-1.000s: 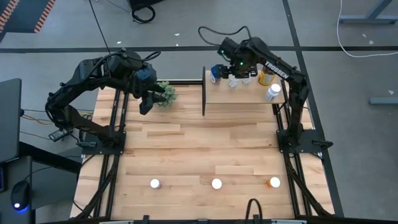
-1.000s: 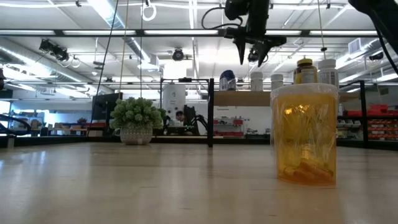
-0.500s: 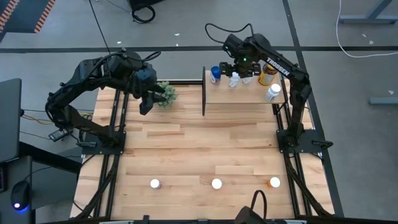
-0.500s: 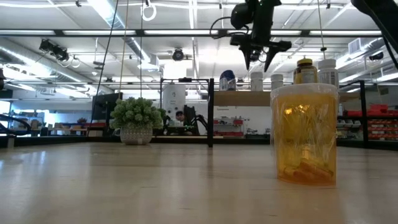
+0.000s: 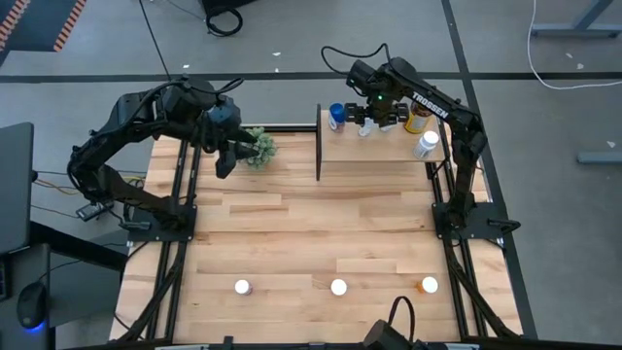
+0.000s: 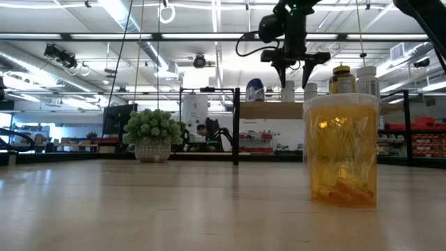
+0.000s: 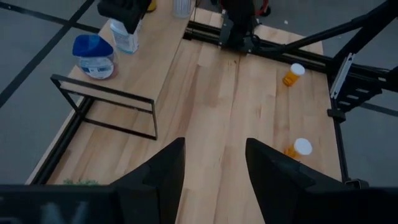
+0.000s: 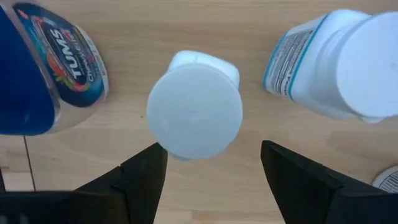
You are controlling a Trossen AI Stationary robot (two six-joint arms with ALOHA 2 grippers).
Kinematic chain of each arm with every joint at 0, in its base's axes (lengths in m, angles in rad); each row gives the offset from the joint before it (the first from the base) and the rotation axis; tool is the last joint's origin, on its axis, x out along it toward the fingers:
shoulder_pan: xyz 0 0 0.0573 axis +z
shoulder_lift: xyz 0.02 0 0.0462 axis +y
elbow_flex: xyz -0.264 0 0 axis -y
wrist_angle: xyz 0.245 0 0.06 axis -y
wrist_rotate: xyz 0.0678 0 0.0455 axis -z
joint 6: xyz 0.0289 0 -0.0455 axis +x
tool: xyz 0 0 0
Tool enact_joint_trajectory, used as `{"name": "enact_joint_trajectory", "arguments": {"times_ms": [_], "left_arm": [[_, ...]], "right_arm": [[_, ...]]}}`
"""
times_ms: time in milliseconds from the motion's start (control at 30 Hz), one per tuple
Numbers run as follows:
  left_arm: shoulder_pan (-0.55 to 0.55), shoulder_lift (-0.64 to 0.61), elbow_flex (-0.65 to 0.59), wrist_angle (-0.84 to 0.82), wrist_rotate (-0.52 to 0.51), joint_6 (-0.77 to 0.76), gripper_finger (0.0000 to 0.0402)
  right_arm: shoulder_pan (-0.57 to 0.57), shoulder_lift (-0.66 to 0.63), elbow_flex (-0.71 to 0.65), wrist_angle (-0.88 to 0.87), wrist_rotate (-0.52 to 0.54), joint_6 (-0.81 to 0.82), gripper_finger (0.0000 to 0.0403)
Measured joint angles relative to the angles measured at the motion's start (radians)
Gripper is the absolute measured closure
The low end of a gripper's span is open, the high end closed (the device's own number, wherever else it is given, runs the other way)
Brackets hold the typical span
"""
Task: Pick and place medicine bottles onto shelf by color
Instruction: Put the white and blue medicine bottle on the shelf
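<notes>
Right gripper (image 8: 208,171): over shelf (image 5: 374,149), fingers apart, nothing held, astride white-capped bottle (image 8: 194,114).
Neighbours: blue bottle (image 8: 46,74) & another white bottle (image 8: 339,65) close on either side of it, all on shelf.
Left gripper (image 7: 211,177): waits by plant (image 5: 258,146) just off shelf's divider side, fingers apart, empty.
Left to sort: 3 bottles far from shelf at table's near edge, e.g. orange bottle (image 5: 429,285).
Tip: if releasing, lift straight up, fingers kept wide, so neither neighbour gets clipped.

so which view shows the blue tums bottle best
The right wrist view: the blue Tums bottle is close, label readable. High view shows its blue cap and part of its body; low view, a far shape; left wrist view, cap and label, small.
</notes>
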Motion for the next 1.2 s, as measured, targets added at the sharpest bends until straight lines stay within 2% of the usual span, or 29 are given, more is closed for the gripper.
{"name": "enact_joint_trajectory", "arguments": {"times_ms": [233,367,1200], "left_arm": [[0.000,0.000,0.000,0.003,0.000,0.000,0.0228],[0.000,0.000,0.000,0.002,0.000,0.000,0.0225],[-0.003,0.000,0.000,0.001,0.001,-0.005,0.0225]], "right_arm": [[0.006,0.000,0.000,0.069,0.000,0.012,0.0136],[0.004,0.000,0.000,0.054,0.028,0.030,0.0136],[-0.001,0.000,0.000,0.109,0.040,-0.005,0.0136]]}}
